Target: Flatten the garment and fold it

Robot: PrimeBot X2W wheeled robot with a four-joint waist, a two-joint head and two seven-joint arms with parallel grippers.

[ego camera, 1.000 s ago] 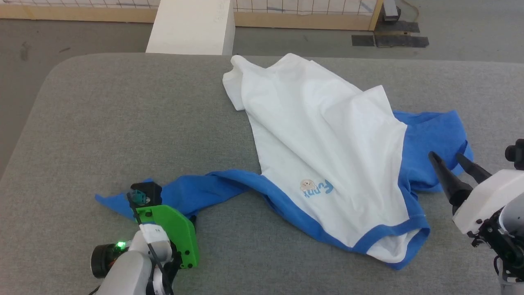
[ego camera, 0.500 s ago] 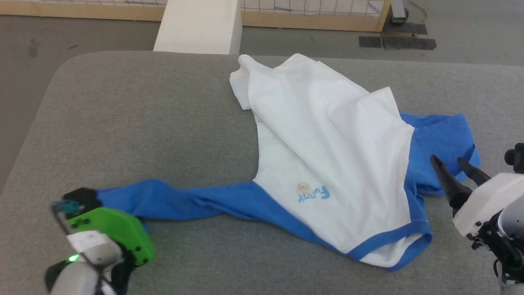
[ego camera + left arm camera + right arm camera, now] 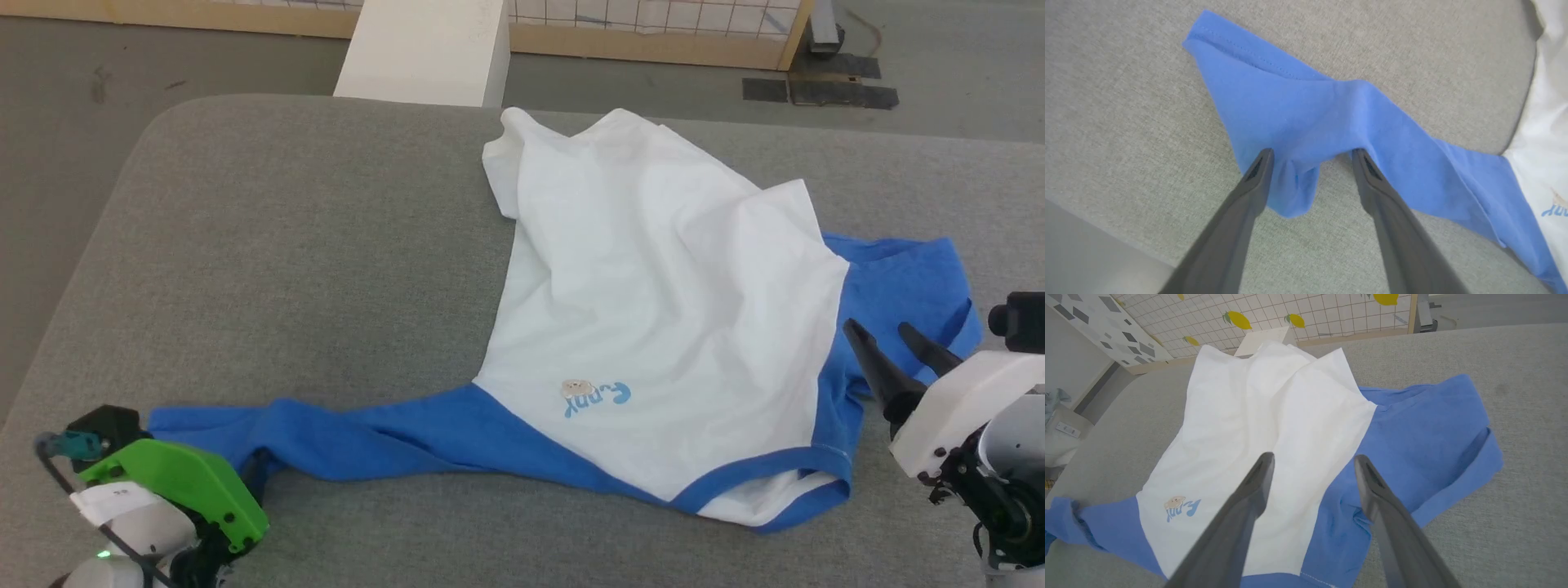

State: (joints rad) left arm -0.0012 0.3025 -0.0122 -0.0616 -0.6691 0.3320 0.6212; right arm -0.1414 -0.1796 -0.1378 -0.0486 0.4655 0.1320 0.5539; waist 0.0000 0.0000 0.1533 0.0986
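1. Where the grey bench point(image 3: 245, 245) fills the middle of the head view, the garment point(image 3: 653, 286) lies spread across its centre and right, with the white body crumpled and the hem toward the upper middle.
2. One blue sleeve point(image 3: 367, 429) stretches in a long strip toward the lower left of the frame; the other sleeve point(image 3: 906, 278) lies bunched at the right.
3. Light-blue lettering point(image 3: 598, 398) and a small tan patch point(image 3: 577, 386) sit low on the white part, above the blue collar band point(image 3: 759, 474).
4. At the lower left, the left gripper point(image 3: 1310, 153) is released. In its wrist view the fingers point(image 3: 1249, 183) stand wide apart over the sleeve's end, with cloth lying loose between them. Whether the tips touch the cloth cannot be told.
5. At the lower right, the right gripper point(image 3: 1313, 457) is likewise spread, hovering above the blue shoulder area and holding nothing.
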